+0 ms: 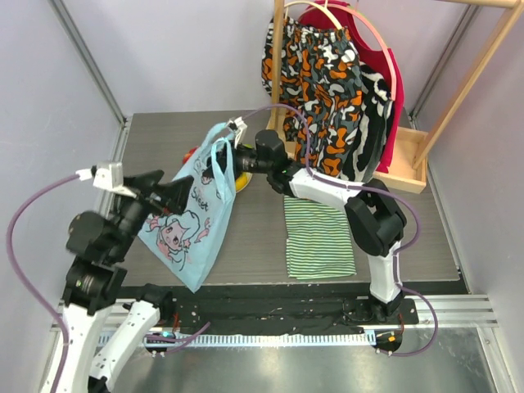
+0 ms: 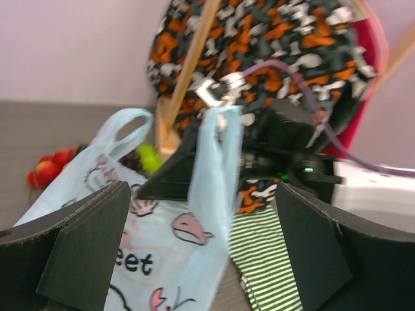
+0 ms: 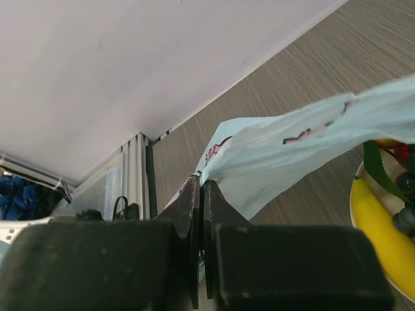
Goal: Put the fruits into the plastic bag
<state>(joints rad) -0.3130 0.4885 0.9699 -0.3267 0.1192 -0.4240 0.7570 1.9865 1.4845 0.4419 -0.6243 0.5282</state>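
Note:
The light-blue plastic bag (image 1: 192, 214) hangs lifted above the table, its printed side facing the front. My right gripper (image 1: 235, 158) is shut on the bag's rim; the right wrist view shows its jaws (image 3: 201, 188) pinching the bag (image 3: 279, 155). My left gripper (image 1: 177, 196) is open at the bag's left side; in the left wrist view (image 2: 201, 253) a handle strip (image 2: 217, 168) hangs between its wide fingers (image 2: 84, 240). Strawberries (image 2: 48, 170), the green apple (image 2: 148, 157) and dark grapes (image 2: 133, 160) lie behind the bag. The banana (image 3: 381, 233) lies on the plate (image 3: 358, 227).
A green-and-white striped cloth (image 1: 318, 237) lies flat to the right of the bag. A wooden rack (image 1: 407, 164) with a patterned garment (image 1: 327, 90) stands at the back right. The table's left rail (image 3: 133, 175) shows in the right wrist view.

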